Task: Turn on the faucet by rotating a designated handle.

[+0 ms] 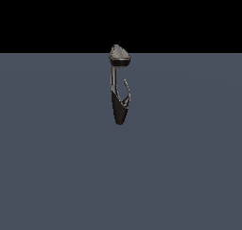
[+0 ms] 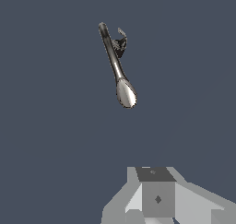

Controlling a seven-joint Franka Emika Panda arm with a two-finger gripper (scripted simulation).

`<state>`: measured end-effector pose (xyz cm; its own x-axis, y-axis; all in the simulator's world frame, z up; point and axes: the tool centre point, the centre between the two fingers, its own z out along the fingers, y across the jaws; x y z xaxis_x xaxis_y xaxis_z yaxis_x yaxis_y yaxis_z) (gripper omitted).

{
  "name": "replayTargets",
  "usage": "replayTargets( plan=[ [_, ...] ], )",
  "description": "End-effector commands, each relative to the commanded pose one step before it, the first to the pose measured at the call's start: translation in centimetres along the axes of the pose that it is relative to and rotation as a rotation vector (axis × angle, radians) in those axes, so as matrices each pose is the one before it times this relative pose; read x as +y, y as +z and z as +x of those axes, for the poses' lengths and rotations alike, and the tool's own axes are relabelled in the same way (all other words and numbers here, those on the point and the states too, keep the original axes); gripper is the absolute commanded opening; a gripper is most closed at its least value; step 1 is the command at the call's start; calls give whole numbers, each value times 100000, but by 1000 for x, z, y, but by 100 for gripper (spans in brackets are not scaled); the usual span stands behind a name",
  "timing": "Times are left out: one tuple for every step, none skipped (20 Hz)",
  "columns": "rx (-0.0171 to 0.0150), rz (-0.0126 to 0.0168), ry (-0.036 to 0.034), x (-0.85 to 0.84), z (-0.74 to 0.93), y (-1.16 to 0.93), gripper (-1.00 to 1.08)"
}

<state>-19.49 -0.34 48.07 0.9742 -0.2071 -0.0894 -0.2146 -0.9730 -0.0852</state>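
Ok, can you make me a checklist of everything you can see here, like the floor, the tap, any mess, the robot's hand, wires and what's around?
Surface: plain flat blue-grey floor.
Faucet: dark tapered body, thin grey stem, cone-shaped head on top.
Handle: thin curved lever on the exterior view's right of the stem, untouched.
Clutter: nothing seen.
Gripper: grey parts in the wrist view only, well apart from the faucet; open or shut unclear.
Cables: nothing seen.
Surroundings: black backdrop.
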Motion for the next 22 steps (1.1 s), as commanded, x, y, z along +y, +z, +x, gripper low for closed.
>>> replayTargets(
  plan=[
    [-2237,3014,4700,-578,1606,530,-100],
    [-967,1280,2056,-261,694,240,-100],
    [-977,1266,2078,-265,696,251,-100],
    [-987,1252,2100,-267,698,263,-100],
    [-996,1238,2122,-269,700,274,-100],
    [-1005,1224,2144,-272,703,286,-100],
    [-1014,1210,2166,-274,705,297,-100],
    [-1022,1196,2187,-276,707,308,-100],
    [-1029,1181,2208,-278,709,319,-100],
    [-1036,1167,2229,-279,711,329,-100],
    [-1043,1152,2249,-281,713,340,-100],
    [-1049,1138,2270,-282,715,351,-100],
    [-1055,1123,2290,-283,717,361,-100],
    [-1061,1109,2310,-284,719,371,-100],
    [-1066,1094,2330,-285,721,381,-100],
    [-1071,1080,2349,-285,724,391,-100],
    [-1075,1065,2368,-286,726,400,-100],
    [-1079,1050,2387,-286,728,410,-100],
    [-1083,1036,2407,-286,731,419,-100],
    [-1086,1022,2424,-286,733,428,-100],
    [-1089,1007,2443,-286,736,437,-100],
    [-1092,993,2461,-286,739,445,-100]
  ],
)
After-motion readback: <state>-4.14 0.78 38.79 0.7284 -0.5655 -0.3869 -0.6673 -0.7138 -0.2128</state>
